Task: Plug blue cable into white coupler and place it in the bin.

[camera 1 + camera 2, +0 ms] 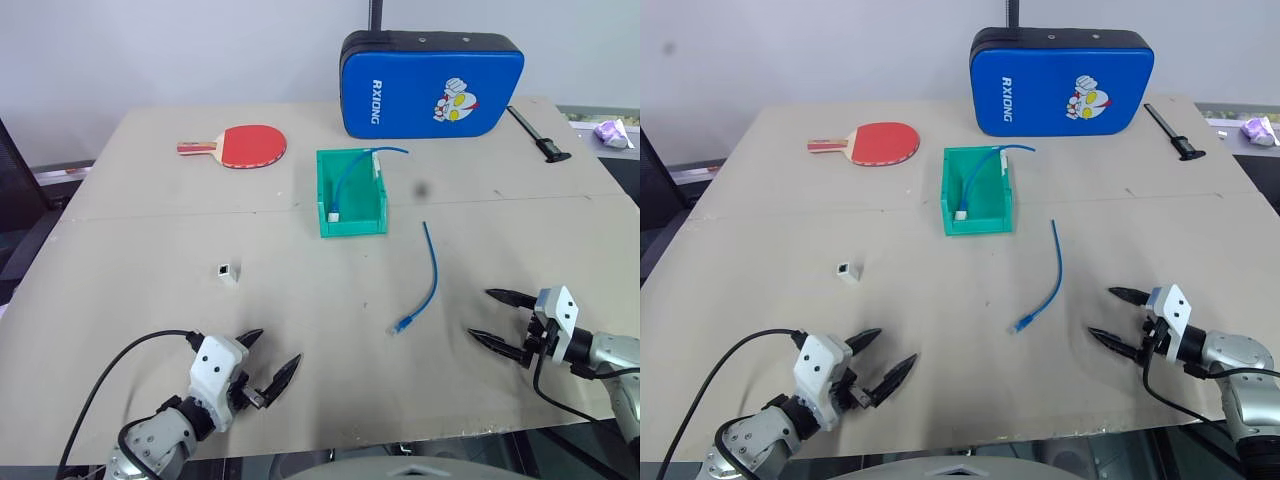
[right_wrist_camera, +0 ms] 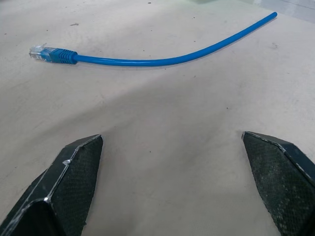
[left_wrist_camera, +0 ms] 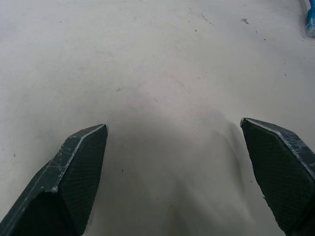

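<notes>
On the tabletop (image 1: 150,290), the blue cable (image 1: 428,270) lies loose just ahead of the right gripper (image 1: 492,318), whose fingers are spread and empty, probably lined up to take it. The white coupler (image 1: 228,271) stands near the left gripper (image 1: 272,360), likewise released. The bin (image 1: 352,224) already holds another cable.

I see a beige table (image 1: 150,300) with a seam running across it, set against a plain white wall (image 1: 150,50). Light falls evenly, shadows soft.
</notes>
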`<state>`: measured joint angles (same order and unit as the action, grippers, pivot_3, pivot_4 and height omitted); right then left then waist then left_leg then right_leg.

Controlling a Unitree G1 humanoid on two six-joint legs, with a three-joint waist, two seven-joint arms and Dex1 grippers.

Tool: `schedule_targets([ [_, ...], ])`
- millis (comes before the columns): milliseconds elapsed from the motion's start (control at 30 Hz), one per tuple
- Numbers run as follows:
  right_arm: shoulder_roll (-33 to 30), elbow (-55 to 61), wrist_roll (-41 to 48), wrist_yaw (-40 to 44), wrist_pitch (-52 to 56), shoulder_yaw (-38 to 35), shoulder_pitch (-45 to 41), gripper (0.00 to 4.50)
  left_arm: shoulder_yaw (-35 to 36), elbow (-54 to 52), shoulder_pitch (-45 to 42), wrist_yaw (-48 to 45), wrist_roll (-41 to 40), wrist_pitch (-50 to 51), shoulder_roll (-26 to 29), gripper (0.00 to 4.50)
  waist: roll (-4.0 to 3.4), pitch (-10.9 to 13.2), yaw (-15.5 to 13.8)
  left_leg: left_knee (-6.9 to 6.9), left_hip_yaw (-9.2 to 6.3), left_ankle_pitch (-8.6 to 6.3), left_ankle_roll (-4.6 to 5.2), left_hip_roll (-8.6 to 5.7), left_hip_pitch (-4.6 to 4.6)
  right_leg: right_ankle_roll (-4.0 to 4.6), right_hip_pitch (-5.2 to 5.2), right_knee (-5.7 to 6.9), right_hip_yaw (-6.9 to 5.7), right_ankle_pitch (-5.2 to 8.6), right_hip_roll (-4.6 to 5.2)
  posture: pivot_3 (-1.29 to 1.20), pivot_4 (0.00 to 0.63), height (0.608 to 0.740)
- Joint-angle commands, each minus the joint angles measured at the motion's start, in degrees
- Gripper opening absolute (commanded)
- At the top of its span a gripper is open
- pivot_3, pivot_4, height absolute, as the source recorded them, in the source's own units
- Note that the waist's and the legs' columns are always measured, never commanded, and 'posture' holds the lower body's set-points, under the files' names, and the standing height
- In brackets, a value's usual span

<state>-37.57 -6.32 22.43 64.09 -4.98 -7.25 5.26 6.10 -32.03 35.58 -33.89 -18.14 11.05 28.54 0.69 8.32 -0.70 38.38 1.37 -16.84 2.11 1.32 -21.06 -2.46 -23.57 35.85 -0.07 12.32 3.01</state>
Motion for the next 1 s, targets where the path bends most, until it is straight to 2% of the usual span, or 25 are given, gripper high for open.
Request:
schedule_targets([
  [33,-0.3,1.4,0.6,-0.3,0.6,-0.9,0.0,4.50,0.0,1.6,1.6,-1.0,0.7,-1.3,0.2,4.44,0.00,0.0,0.0,0.00,0.00,0.00,0.00,0.00,0.00,0.00,0.00,0.00,0.00,0.00,0.00,0.00,0.150,0.728],
  [767,-0.2,6.9,0.9,-1.2,3.9,-0.5,-0.6,4.50,-0.5,4.0,1.9,-2.6,1.6,-4.2,0.5,4.44,0.00,0.0,0.1,0.00,0.01,0.00,0.00,0.00,0.00,-0.01,-0.01,0.00,0.00,0.01,0.00,0.00,0.150,0.728],
  [867,-0.6,10.6,1.8,-0.8,6.2,0.7,-2.8,4.50,0.1,2.4,0.6,-5.2,1.1,-3.7,3.5,4.44,-0.02,0.0,0.1,0.00,0.00,0.00,0.00,0.00,0.00,-0.01,-0.01,0.00,0.00,0.01,0.00,0.00,0.150,0.728],
  [1000,-2.9,14.9,-1.4,0.3,10.1,6.0,-9.0,4.50,1.4,-2.6,-3.1,-14.0,-4.1,0.8,13.3,4.44,0.00,0.1,0.1,0.02,-0.04,0.00,0.00,0.03,0.01,-0.02,-0.06,0.04,-0.03,0.01,-0.05,0.00,0.150,0.728],
])
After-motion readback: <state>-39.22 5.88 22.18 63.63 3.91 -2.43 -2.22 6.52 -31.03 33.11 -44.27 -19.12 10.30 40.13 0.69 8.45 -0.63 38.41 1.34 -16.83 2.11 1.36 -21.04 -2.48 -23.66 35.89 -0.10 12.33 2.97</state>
